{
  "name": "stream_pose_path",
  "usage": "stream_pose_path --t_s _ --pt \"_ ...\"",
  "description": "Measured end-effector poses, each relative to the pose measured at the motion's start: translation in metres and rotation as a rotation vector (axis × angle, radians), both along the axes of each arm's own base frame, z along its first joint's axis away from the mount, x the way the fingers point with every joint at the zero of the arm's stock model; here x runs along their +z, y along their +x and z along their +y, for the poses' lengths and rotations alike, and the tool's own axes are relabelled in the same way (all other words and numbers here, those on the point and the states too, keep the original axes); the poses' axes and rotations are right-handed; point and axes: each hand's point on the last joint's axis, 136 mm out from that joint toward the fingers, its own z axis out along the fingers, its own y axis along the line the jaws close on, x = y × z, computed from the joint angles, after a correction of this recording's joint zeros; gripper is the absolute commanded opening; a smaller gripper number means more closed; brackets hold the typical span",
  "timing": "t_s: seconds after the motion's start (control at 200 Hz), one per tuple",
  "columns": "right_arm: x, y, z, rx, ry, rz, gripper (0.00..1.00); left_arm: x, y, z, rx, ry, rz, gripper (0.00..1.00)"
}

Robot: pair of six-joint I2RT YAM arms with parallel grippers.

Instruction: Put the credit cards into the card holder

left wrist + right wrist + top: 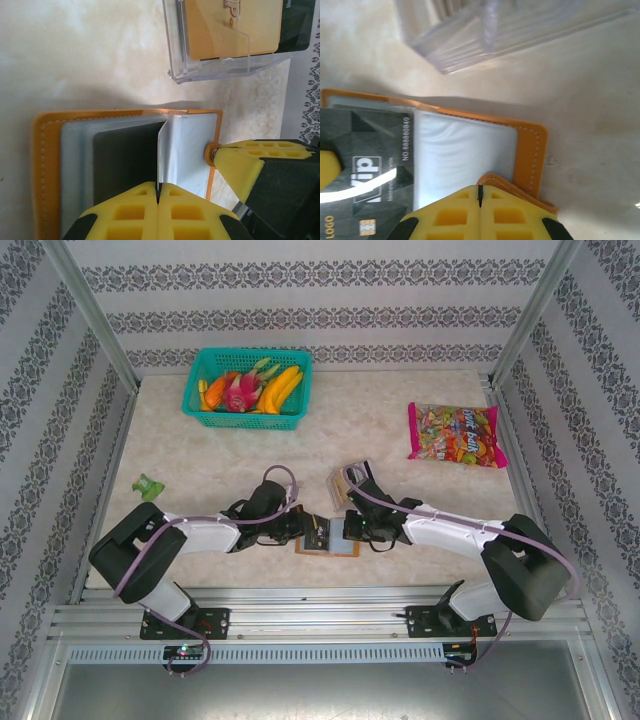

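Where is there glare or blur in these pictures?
Right wrist view: white glare streaks the dark card, and the clear box is blurred. Left wrist view: the table washes out pale, and a soft shadow edges the card holder. Top view: evenly lit.

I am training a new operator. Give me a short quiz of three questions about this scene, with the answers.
1. True or false: the card holder lies closed.
2. The right gripper is shut on the card holder's: A) snap tab, B) spine, C) back cover.
3. Fill in: the left gripper pinches one clear inner ____ of the card holder upright.
Key: 1 false; 2 A; 3 sleeve.
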Motion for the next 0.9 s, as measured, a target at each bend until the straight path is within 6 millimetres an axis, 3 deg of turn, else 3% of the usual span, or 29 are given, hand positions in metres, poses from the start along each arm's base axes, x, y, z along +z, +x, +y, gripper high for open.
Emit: stream_pose_path --t_s 0.635,0.899 --pt "-0.011 0.011 0.000 -0.027 -0.011 -0.010 0.02 0.002 0.013 -0.011 0.010 -0.060 -0.062 0.00" --pt "-0.011 0.012 0.000 -0.030 -0.008 -0.013 0.02 -0.007 0.011 -0.016 0.033 -0.089 -0.027 0.00"
